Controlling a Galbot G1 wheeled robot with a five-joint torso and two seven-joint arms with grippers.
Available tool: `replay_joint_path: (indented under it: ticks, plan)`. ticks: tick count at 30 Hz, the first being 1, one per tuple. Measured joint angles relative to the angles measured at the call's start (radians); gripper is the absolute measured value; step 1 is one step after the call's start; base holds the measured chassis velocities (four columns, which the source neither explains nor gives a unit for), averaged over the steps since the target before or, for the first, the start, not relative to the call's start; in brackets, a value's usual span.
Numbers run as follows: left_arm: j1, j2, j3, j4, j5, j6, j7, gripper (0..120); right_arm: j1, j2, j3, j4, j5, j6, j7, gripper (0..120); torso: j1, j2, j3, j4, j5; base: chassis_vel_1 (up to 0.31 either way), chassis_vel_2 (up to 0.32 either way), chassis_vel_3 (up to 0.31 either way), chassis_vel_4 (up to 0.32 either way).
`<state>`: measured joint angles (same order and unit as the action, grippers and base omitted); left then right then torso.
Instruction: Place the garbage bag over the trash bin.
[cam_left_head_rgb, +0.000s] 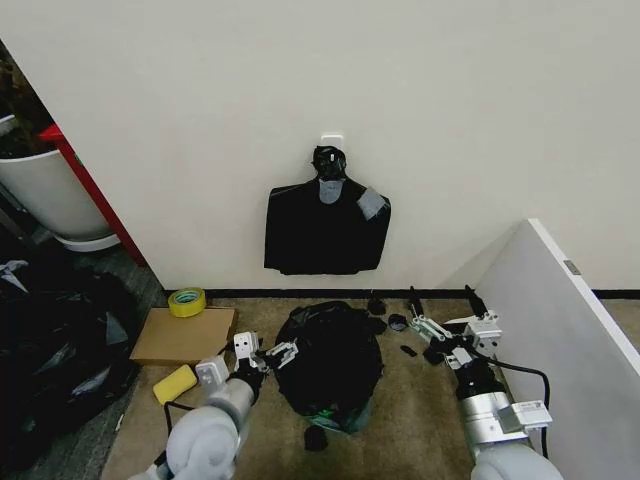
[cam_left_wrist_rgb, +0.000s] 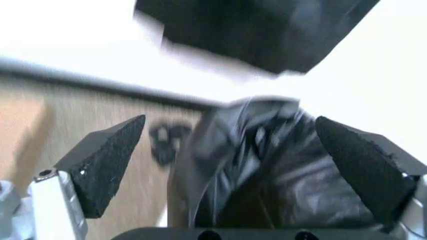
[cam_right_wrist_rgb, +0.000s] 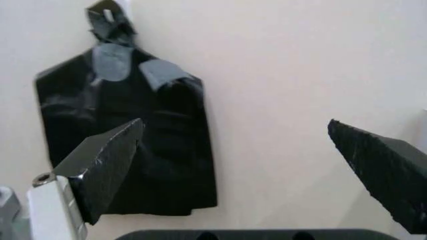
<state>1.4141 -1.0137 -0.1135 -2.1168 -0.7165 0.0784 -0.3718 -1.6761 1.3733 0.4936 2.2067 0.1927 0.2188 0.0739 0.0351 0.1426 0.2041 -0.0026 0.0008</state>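
The garbage bag (cam_left_head_rgb: 330, 358), black and crinkly, is draped over a rounded shape on the floor in front of me. The trash bin (cam_left_head_rgb: 345, 417) shows as a sliver of pale green at the bag's near lower edge; the rest is hidden under it. My left gripper (cam_left_head_rgb: 265, 352) is open right beside the bag's left side. In the left wrist view the garbage bag (cam_left_wrist_rgb: 280, 170) lies just ahead of the open left gripper (cam_left_wrist_rgb: 237, 165). My right gripper (cam_left_head_rgb: 441, 306) is open, raised to the right of the bag and apart from it. The right gripper (cam_right_wrist_rgb: 247, 170) faces the wall.
A flat bundle of black bags (cam_left_head_rgb: 327, 225) hangs on the wall. A white panel (cam_left_head_rgb: 560, 310) stands at the right. At the left lie cardboard (cam_left_head_rgb: 183, 335), a tape roll (cam_left_head_rgb: 187, 301), a yellow sponge (cam_left_head_rgb: 174, 383), heaped black bags (cam_left_head_rgb: 50, 350) and a white tub (cam_left_head_rgb: 50, 195). Black scraps (cam_left_head_rgb: 388, 320) dot the floor.
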Motion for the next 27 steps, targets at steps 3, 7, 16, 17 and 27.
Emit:
replay_joint_path:
  ticks: [3, 7, 16, 17, 27]
  plan:
    - [0.060, -0.015, -0.011, -0.016, 0.182, -0.094, 0.038, 100, -0.027, 0.029, 0.011, -0.017, -0.011, 0.039, -0.005, 100, 0.000, 0.000, 0.000, -0.0002, -0.0003, 0.000, 0.000, 0.000, 0.000]
    - [0.163, -0.101, -0.098, -0.021, 0.434, -0.259, 0.084, 100, -0.074, 0.076, 0.023, -0.050, -0.040, 0.136, -0.023, 100, 0.000, 0.000, 0.000, 0.0000, -0.0002, 0.000, 0.000, 0.000, 0.000]
    - [0.309, -0.218, -0.205, -0.062, 0.631, -0.417, 0.112, 100, -0.140, 0.106, 0.025, -0.050, -0.110, 0.225, -0.025, 100, 0.000, 0.000, 0.000, -0.0002, -0.0006, 0.000, 0.000, 0.000, 0.000]
    - [0.309, -0.218, -0.205, -0.062, 0.631, -0.417, 0.112, 100, -0.140, 0.106, 0.025, -0.050, -0.110, 0.225, -0.025, 100, 0.000, 0.000, 0.000, -0.0002, -0.0006, 0.000, 0.000, 0.000, 0.000]
    - [0.410, -0.278, -0.290, -0.132, 0.714, -0.479, 0.139, 100, -0.155, 0.114, 0.014, -0.041, -0.142, 0.279, -0.048, 100, 0.000, 0.000, 0.000, 0.0001, -0.0002, 0.000, 0.000, 0.000, 0.000]
